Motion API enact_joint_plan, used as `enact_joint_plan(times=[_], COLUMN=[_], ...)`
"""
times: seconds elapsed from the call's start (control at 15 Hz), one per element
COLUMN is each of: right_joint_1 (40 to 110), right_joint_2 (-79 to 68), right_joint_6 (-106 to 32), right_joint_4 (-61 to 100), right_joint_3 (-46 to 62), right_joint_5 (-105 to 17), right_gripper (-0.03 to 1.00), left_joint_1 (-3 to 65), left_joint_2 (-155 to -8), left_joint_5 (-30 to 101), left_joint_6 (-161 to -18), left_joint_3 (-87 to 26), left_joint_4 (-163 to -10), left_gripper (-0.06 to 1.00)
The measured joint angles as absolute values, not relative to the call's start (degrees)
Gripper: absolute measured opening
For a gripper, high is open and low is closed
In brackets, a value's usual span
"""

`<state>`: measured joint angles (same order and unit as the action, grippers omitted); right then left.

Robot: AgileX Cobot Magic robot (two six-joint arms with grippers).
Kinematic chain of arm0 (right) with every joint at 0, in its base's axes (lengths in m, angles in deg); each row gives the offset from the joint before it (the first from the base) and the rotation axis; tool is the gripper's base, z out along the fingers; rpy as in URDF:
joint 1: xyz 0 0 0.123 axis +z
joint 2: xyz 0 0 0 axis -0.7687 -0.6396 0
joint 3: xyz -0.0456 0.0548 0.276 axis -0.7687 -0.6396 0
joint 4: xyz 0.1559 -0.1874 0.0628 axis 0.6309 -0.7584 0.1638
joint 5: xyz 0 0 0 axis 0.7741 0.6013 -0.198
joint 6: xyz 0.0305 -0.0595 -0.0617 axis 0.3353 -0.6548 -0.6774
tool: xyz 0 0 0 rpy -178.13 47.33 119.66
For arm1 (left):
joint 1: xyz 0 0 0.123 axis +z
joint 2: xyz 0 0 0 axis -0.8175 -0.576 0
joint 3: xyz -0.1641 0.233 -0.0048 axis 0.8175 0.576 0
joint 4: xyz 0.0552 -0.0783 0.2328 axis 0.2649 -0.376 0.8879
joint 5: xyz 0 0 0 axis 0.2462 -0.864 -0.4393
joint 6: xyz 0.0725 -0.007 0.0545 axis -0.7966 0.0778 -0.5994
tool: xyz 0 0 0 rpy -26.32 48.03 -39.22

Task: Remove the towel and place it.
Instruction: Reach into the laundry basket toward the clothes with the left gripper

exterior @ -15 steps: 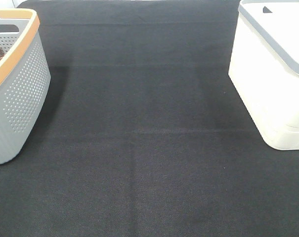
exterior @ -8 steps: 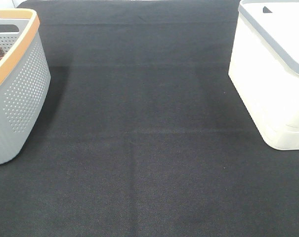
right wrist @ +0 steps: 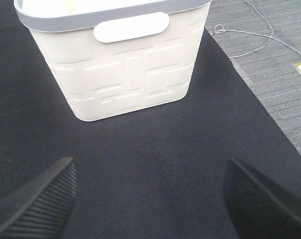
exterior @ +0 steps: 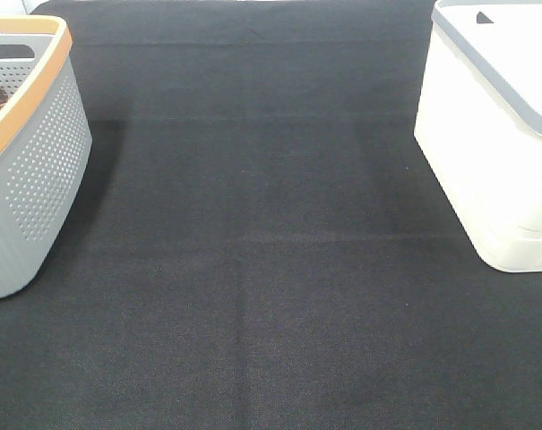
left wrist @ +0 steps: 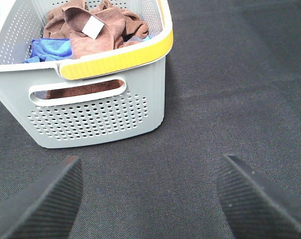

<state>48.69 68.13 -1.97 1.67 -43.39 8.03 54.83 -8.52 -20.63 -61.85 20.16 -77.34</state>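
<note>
A reddish-brown towel point(left wrist: 98, 30) lies crumpled inside a grey perforated basket point(left wrist: 100, 114), beside a blue cloth point(left wrist: 48, 49), on a black bench point(exterior: 271, 269). The left tool point(left wrist: 150, 189) hangs near the basket, jaws spread wide and empty. The right tool point(right wrist: 150, 194), also spread, faces a white basket point(right wrist: 125, 84).

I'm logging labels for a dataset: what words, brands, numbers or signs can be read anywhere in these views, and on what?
None can be read.
The white tag on the brown towel looks blank; any print on it is too small to tell.
The grey perforated basket shows only holes, and the white basket only raised rectangles; neither shows lettering.
</note>
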Motion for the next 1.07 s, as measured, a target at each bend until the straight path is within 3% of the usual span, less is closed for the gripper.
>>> enact_joint_plan(times=[1.07], right_joint_1=[48.7], right_joint_2=[68.1], right_joint_6=[-2.0], right_joint_4=[1.7], right_joint_3=[-43.4], right_joint_5=[8.0], right_gripper=[0.76], left_joint_1=[54.8], left_joint_2=[-8.5], left_joint_5=[-20.6], left_joint_6=[-61.8], left_joint_3=[20.2], left_joint_4=[-77.3], left_gripper=[0.72])
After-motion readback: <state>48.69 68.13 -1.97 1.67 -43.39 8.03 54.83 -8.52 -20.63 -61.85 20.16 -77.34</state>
